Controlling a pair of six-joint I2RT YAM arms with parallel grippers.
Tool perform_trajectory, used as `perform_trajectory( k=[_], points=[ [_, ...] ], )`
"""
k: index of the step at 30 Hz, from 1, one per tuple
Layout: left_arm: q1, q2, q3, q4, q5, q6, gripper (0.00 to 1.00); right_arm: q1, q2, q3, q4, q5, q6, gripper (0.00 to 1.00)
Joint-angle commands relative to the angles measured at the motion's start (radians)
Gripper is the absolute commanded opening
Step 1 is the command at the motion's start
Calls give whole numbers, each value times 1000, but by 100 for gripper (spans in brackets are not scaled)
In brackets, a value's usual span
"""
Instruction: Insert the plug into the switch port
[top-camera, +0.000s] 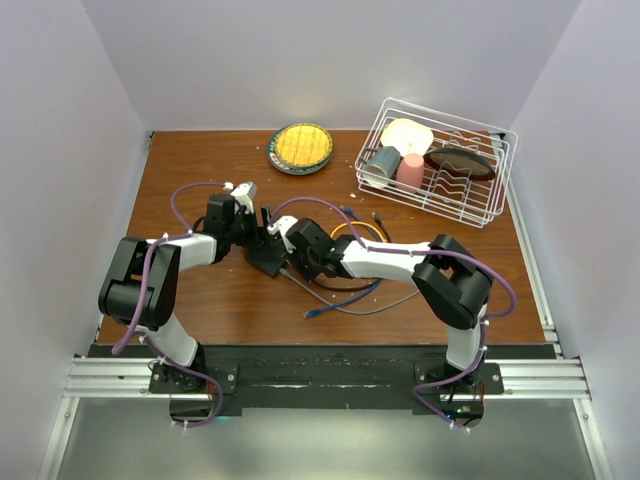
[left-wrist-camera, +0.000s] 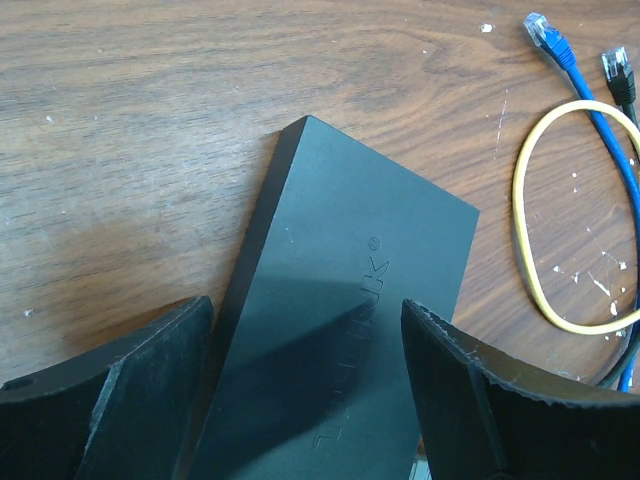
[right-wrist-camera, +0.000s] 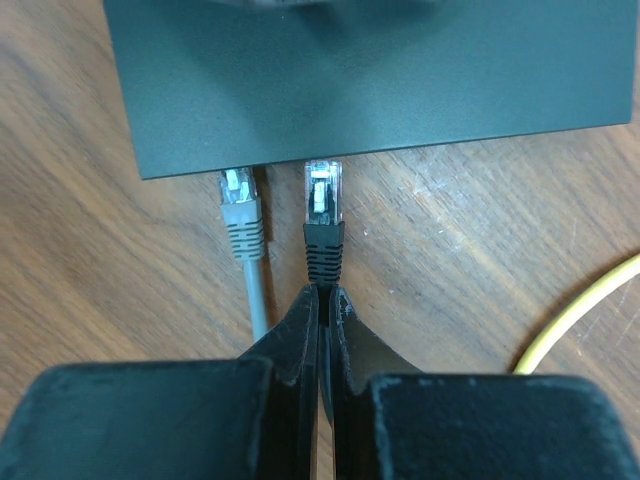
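The flat black switch box (left-wrist-camera: 350, 260) lies on the wooden table, and my left gripper (left-wrist-camera: 308, 330) straddles its width with its fingers still open. The right wrist view shows the same box (right-wrist-camera: 370, 80) from its port edge; the switch port itself is hidden under the top lip. My right gripper (right-wrist-camera: 325, 295) is shut on the black cable just behind the plug (right-wrist-camera: 322, 215). The plug's clear tip points at the box edge and almost touches it. From above, both grippers meet at the box (top-camera: 268, 260), left gripper (top-camera: 255, 228) behind it, right gripper (top-camera: 292, 250) to its right.
A grey plug (right-wrist-camera: 240, 205) sits at the box edge just left of the black one. A yellow cable loop (left-wrist-camera: 530, 250), a blue plug (left-wrist-camera: 545, 35) and another black plug (left-wrist-camera: 620, 75) lie to the right. A dish rack (top-camera: 440, 160) and a yellow-centred plate (top-camera: 300, 147) stand at the back.
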Motion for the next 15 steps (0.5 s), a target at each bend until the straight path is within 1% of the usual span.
perform_trajectory(
  k=[1,10,15],
  points=[
    [4,26,15,-19,8,12,81,-5,-94,-15,72,14,12,0],
    [4,18,12,-22,9,12,81,-5,-41,-20,95,-1,21,0],
    [4,27,13,-24,6,13,81,-5,-64,-57,102,5,23,0]
  ],
)
